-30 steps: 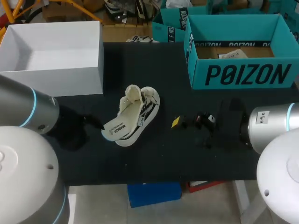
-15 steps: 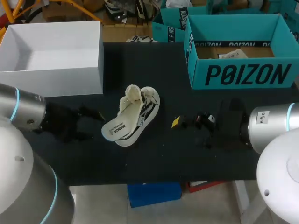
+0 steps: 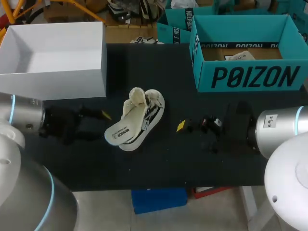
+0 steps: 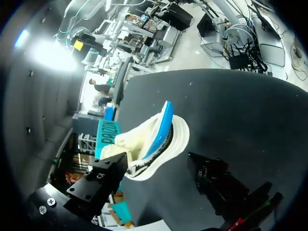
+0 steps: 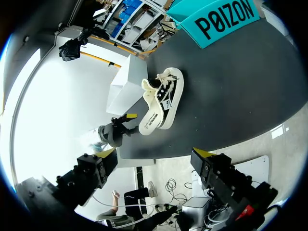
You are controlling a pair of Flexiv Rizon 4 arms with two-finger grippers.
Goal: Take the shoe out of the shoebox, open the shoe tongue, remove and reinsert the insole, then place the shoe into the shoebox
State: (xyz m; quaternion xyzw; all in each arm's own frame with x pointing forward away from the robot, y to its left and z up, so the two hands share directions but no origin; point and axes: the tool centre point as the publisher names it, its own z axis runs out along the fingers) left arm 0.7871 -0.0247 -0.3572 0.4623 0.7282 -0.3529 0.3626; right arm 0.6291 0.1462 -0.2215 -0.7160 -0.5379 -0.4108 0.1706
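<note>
The left gripper (image 3: 100,122) stands wide open and holds nothing. Its two dark fingers (image 4: 103,175) are spread well apart. The shoe (image 4: 154,144) lies just ahead of them, in line with the gap. From above, one yellow tip sits just beside the shoe's heel end, though I cannot tell if it touches.

The right gripper (image 5: 155,154) is also wide open and empty, with only bare table (image 5: 231,96) between its fingers (image 5: 211,168). The shoe is well ahead of it.

There is one shoe, white with dark markings, resting on the black table outside any box. Its tongue is pulled up. One insole (image 3: 123,131) lies loosely on it, pale on top and blue underneath. The insole's heel end sticks out past the shoe towards the left gripper.

There are three boxes. One open white box (image 3: 57,72) stands beyond the left gripper. The teal shoebox (image 3: 250,77) stands beyond the right gripper. A second teal box (image 3: 174,26) sits behind it. In the shoebox lies a pale thing (image 3: 239,56), perhaps another shoe, but too little of it shows to say.
</note>
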